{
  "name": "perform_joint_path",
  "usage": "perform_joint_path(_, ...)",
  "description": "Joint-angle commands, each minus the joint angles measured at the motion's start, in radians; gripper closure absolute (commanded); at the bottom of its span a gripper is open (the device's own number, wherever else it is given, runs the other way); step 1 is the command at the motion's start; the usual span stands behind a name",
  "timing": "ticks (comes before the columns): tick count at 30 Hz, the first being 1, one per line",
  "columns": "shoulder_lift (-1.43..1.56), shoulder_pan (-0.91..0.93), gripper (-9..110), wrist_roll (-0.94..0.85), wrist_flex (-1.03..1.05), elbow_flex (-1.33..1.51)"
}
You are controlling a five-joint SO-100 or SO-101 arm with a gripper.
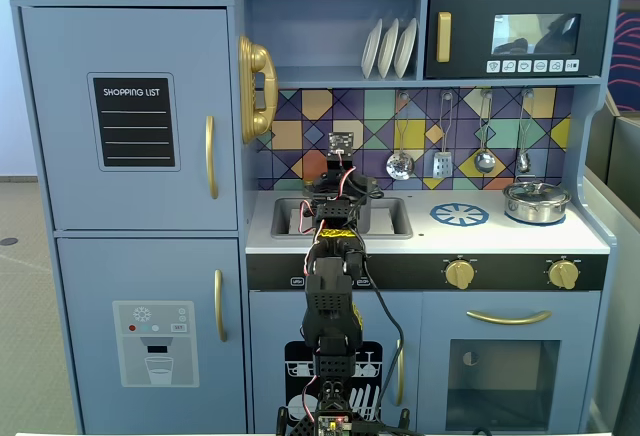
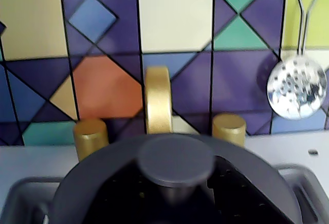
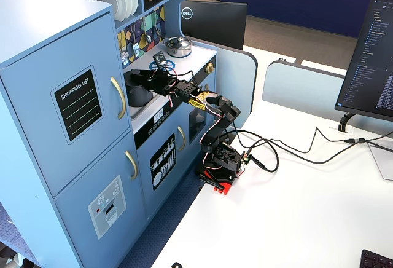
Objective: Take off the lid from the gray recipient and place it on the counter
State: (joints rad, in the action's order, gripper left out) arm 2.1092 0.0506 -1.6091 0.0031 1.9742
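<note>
1. Zero visible progress on the placing part as far as I could judge: the lid (image 2: 77, 198) filled the bottom of the wrist view, right up against the camera. Nothing dark gray lay anywhere on the counter (image 1: 430, 238).
2. Far left of the worktop was the sink (image 1: 392, 218), and the gray pot (image 3: 137, 93) sat down in it. In a fixed view from the front the arm hid it completely.
3. Whether the lid was sitting on the pot or already raised a bit, I honestly couldn't tell from any angle.
4. The gripper (image 3: 153, 79) was over the pot. Black textured bits showed either side of the lid's knob (image 2: 175, 160), which I took for the fingers. How wide they stood, or whether they'd clamped the knob, I couldn't make out.
5. Room-wise, the gold faucet (image 2: 158, 100) stood just behind the lid, so I'd guess going straight up first would be safer than going back.
6. Moving right, the burner print (image 1: 460, 215) was bare and looked like the obvious drop spot.
7. Further right, the steel pot (image 1: 537, 202) took up the far end, with the skimmer (image 2: 296, 88) hanging on the backsplash well to its left, and the counter's front edge was close.
</note>
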Motion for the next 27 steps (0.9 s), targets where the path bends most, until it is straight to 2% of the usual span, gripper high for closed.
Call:
perform_joint_path(1, 0.003, -0.021, 102, -0.014, -0.071, -0.092)
perform_joint_path(11, 0.038, 0.017, 102, -0.066, -0.066, -0.193)
perform_joint_path(21, 0.055, 0.327, 102, -0.057, -0.064, -0.160)
perform_joint_path(27, 0.094, 0.476, 102, -0.012, -0.143, -0.008)
